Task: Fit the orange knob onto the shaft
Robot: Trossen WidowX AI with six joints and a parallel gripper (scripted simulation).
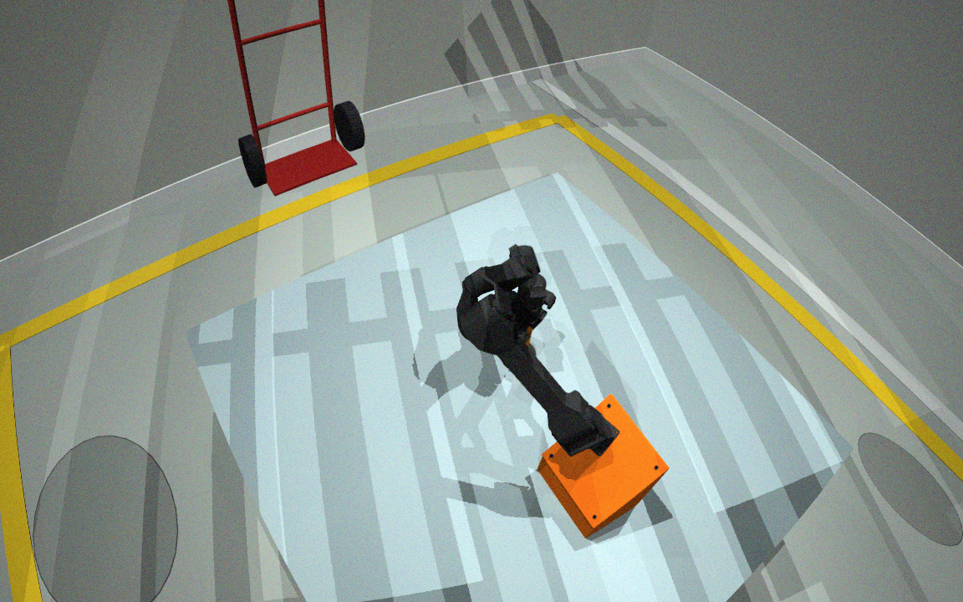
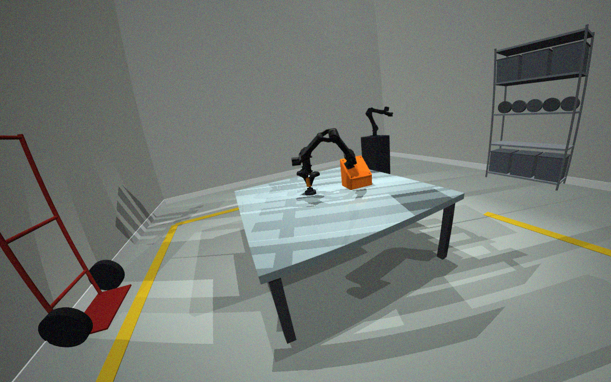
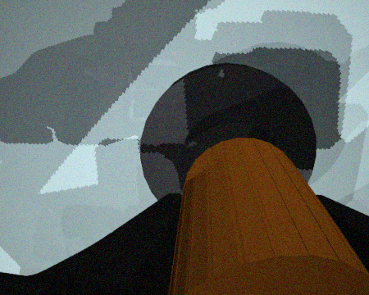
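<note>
The orange knob [image 1: 529, 336] [image 2: 308, 182] [image 3: 250, 213] is upright between the fingers of my gripper [image 2: 308, 178] [image 3: 244, 207], which is shut on it. The dark round pedestal [image 2: 310, 192] [image 3: 238, 88] is below the knob; in the top view the arm hides it. In the wrist view the knob's lower end overlaps the middle of the pedestal's disc. In the exterior view that end is just above the pedestal's wide base. The shaft and its flat side are hidden, and I cannot tell whether the knob is on the shaft or how far down.
The arm's orange base box [image 1: 631, 467] [image 2: 358, 181] stands on the pale table [image 1: 365, 449] [image 2: 288, 237]. A red hand truck [image 1: 310, 165] [image 2: 108, 306] is on the floor past the table. A shelf [image 2: 540, 80] and a second arm on a black stand [image 2: 375, 153] are in the background. Striped shadows cross the table.
</note>
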